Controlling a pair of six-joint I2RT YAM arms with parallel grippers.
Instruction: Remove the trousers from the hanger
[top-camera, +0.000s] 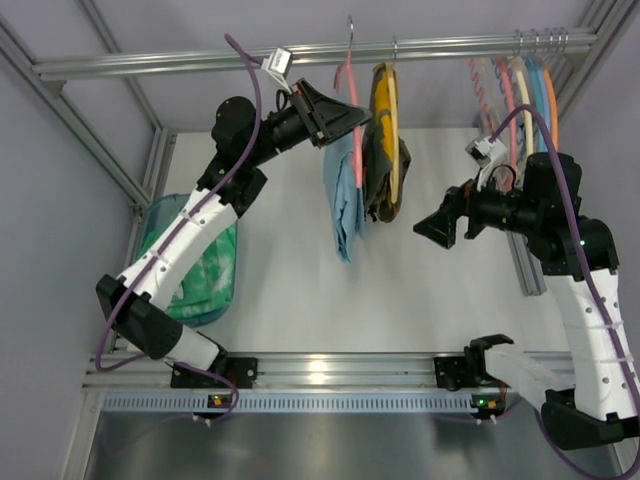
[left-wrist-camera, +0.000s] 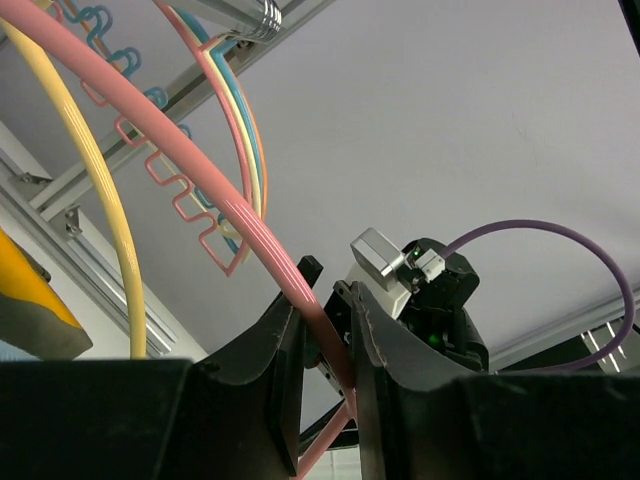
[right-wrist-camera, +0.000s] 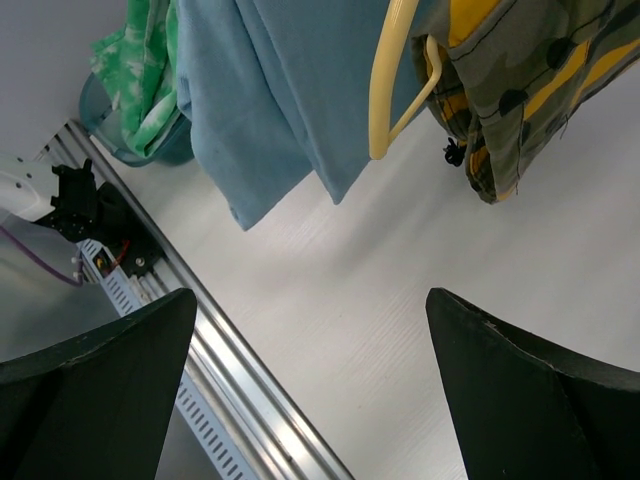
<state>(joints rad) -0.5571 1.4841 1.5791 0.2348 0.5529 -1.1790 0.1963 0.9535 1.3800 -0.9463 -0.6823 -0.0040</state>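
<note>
Found the trousers (top-camera: 343, 200) draped over the hanger (top-camera: 350, 85): plain light-blue soft cloth, folded and hanging limp in long creases, lower ends loose and uneven, clear of the bench (top-camera: 300, 290). Saw the hanger as a thin salmon-pink piece, upright and edge-on from above, its silver metal hook (top-camera: 350, 27) raised above the overhead rail (top-camera: 180, 64). Caught its pink arm pinched between the fingers of the left tool (left-wrist-camera: 325, 310), close to the top of the cloth.
</note>
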